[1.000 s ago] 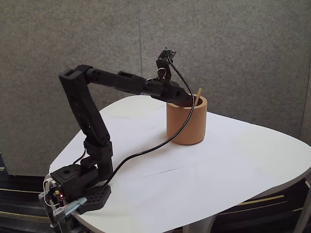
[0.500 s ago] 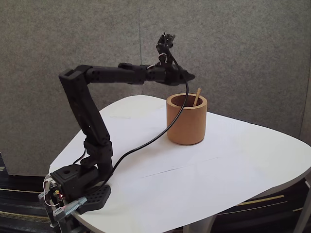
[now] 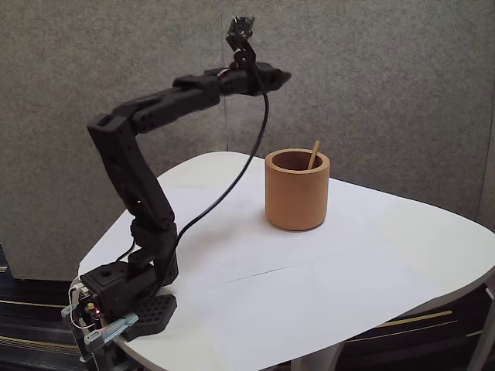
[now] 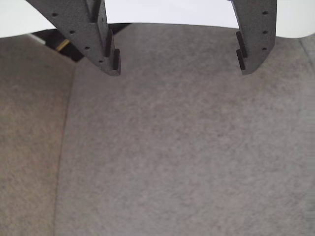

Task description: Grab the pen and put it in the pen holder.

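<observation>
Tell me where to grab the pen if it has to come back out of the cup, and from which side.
Grip the pen by its top end, the short bit that sticks up above the cup's rim. Come from above, probably along its lean: it rests tilted against the far right wall in the fixed view, with the rest down inside. The tool is open, empty, well clear above.

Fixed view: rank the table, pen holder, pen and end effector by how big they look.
1. Table, by far.
2. Pen holder.
3. End effector and pen: unsure. Most of the pen is hidden inside the holder, and the end effector is seen side-on.
</observation>
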`<state>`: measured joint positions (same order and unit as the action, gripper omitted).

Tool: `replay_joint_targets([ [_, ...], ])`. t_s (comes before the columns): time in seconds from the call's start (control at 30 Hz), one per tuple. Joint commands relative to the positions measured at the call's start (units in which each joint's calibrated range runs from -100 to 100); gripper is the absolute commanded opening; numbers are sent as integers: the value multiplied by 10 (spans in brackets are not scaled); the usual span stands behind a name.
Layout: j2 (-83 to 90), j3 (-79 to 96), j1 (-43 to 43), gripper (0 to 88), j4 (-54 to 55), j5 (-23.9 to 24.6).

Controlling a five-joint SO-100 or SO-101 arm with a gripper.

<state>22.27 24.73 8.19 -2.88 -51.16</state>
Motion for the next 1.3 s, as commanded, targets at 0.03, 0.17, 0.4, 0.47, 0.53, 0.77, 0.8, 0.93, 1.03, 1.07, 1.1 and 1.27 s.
replay_joint_targets([
  [0.03, 96, -90, 39, 344, -207, 3],
  [0.17, 162, -85, 48, 339, -339, 78],
  [0.4, 275, -78, 48, 339, -531, 295],
  [0.47, 303, -54, 48, 339, -580, 352],
  [0.53, 341, -4, 43, 339, -615, 401],
  [0.77, 545, 282, 41, 339, -673, 464],
  [0.8, 578, 322, 40, 339, -673, 464],
  [0.93, 685, 461, 40, 339, -674, 464],
  [1.03, 724, 522, 31, 339, -674, 464],
  [1.07, 729, 536, 26, 339, -674, 464],
  [1.1, 729, 551, 21, 339, -674, 464],
  [1.27, 730, 610, 14, 341, -748, 481],
])
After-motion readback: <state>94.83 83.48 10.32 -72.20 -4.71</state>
